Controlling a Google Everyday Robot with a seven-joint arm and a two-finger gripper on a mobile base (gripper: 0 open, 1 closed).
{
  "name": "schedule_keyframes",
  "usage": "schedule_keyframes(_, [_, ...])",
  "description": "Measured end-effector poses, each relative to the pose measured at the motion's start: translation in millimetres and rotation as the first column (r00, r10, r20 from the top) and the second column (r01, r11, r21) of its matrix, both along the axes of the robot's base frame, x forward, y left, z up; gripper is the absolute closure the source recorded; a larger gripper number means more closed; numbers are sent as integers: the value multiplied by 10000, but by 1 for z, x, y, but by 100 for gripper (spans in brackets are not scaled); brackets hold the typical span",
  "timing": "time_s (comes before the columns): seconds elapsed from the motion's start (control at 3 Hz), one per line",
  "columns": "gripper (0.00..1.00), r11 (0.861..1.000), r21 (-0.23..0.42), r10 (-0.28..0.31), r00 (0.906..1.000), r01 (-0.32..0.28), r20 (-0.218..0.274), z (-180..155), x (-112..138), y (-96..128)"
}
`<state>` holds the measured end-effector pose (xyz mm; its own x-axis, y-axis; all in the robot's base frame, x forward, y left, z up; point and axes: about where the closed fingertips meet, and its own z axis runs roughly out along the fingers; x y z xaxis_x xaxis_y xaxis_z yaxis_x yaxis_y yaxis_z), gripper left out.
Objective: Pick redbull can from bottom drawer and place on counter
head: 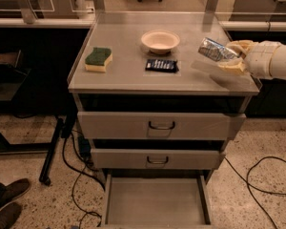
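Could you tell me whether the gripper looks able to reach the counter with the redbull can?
Probably yes: the gripper, shut on the redbull can, hangs above the counter at its right side, and the bowl and packet lie left of it.

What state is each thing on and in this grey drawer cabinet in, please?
Slim silver redbull can: gripped, tilted, over the grey metal counter, right side.
Cream pincer: shut on the can, at the counter's right edge.
Grey bottom drawer: pulled open.
Top handled drawer: shut.
Middle handled drawer: shut.
Cream round bowl: upright.
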<state>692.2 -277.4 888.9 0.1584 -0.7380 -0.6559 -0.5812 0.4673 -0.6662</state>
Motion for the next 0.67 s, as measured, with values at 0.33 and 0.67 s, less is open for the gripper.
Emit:
schedule_keyframes(0.33, [100,9999,-88,51,9996,-53,-268,-6,4,2])
schedule_keyframes(0.67, [100,10000,-96,10,9978,-17,-669,-18,10,1])
